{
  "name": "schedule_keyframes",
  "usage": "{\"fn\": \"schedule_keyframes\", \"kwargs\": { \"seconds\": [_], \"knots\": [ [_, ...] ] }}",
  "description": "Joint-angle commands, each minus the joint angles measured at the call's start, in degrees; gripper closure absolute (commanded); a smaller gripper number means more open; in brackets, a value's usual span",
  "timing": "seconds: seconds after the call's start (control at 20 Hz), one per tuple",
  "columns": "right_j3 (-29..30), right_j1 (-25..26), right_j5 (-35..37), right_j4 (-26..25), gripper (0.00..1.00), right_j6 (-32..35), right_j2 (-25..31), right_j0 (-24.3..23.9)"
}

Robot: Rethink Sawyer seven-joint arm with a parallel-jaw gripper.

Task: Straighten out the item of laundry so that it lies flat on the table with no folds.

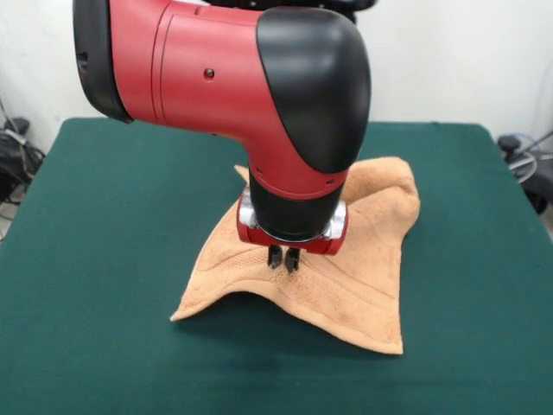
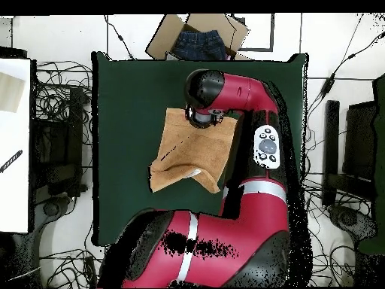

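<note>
The peach-orange towel (image 1: 350, 290) lies on the dark green table (image 1: 104, 259), right of centre in the front view. It is rumpled: its middle is drawn up into a ridge, its near edge arches off the table, and a fold sits at the far right corner. My gripper (image 1: 283, 258) points down at a slight tilt, with its fingers pinched together on that ridge near the towel's front edge. In the overhead view the towel (image 2: 188, 147) lies mid-table (image 2: 120, 98) with a folded-over corner at its lower left. The arm's wrist hides the gripper there.
A cardboard box (image 2: 162, 41) holding a dark blue denim item (image 2: 199, 44) sits just off the table's far edge in the overhead view. Cables and equipment lie on the floor on both sides. The arm's red and black body (image 1: 259, 78) overhangs the table.
</note>
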Motion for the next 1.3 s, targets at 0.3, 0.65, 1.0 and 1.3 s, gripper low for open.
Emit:
{"fn": "schedule_keyframes", "kwargs": {
  "seconds": [0.3, 0.65, 1.0, 1.3],
  "knots": [
    [-3.3, 0.4, 8.1, 0.7, 1.00, -2.7, 6.4, 1.1],
    [-3.1, 0.8, 6.8, 0.8, 1.00, -3.0, 6.7, 0.9],
    [-0.7, -0.1, 4.3, 1.0, 1.00, -2.9, 6.7, 0.7],
    [1.1, -0.4, 1.8, 1.3, 0.00, -4.0, 7.7, -0.1]
  ]
}}
